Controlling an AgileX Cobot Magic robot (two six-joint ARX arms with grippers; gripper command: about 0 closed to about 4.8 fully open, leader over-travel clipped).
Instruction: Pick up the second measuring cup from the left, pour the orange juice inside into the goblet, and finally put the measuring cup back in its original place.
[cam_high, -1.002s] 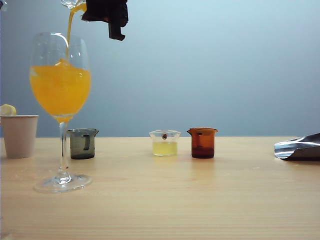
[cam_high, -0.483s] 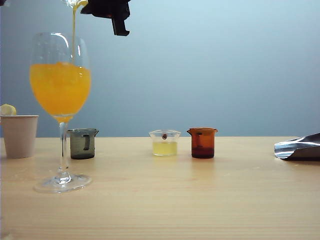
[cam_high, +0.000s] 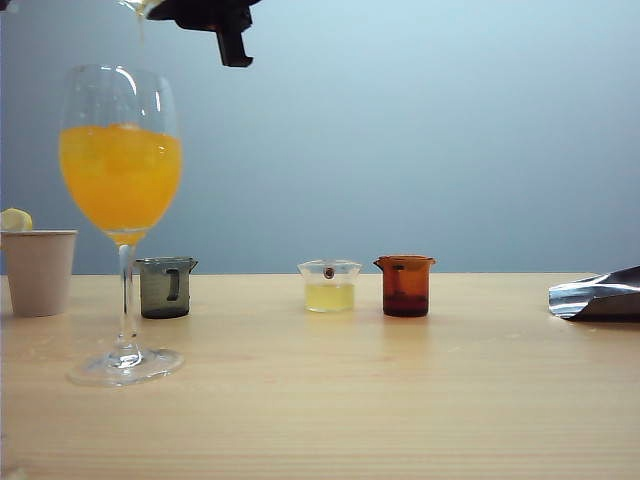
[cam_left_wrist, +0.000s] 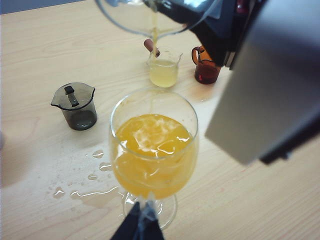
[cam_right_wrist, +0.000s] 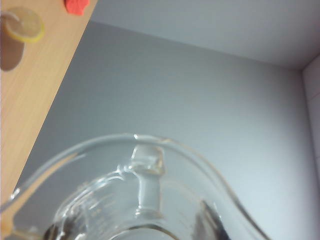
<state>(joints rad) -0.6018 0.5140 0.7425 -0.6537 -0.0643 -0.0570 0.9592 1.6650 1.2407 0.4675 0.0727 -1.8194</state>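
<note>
Right gripper is high at the top edge of the exterior view, clamped on the small clear glass measuring cup with flared rim and spout. The cup is tipped hard over, directly above the tall clear stemmed goblet. It looks empty or near empty; in the left wrist view only a thin trickle seems to hang under its lip. The opaque bright orange juice fills much of the goblet bowl.

Left gripper is well above the desk, facing the goblet. Its dark tips sit close together there, shut on nothing.

Risks from here:
- Drips: last drops on the spout could fall on the desk if the right gripper swings off before levelling the cup. Clear puddles already lie on the desk just beside the goblet foot.
- Tipping: the goblet is top-heavy with juice. A nudge from either gripper, or a foot sliding on the wet patch, could topple it.
- Wrong slot: the return gap is well below the right gripper and off to its side, between the smoky grey beaker and the clear beaker of pale yellow liquid. A sloppy descent could clip either, or the amber brown beaker beyond.
- Slip: wet, smooth glass held sideways may rotate in the grip.
</note>
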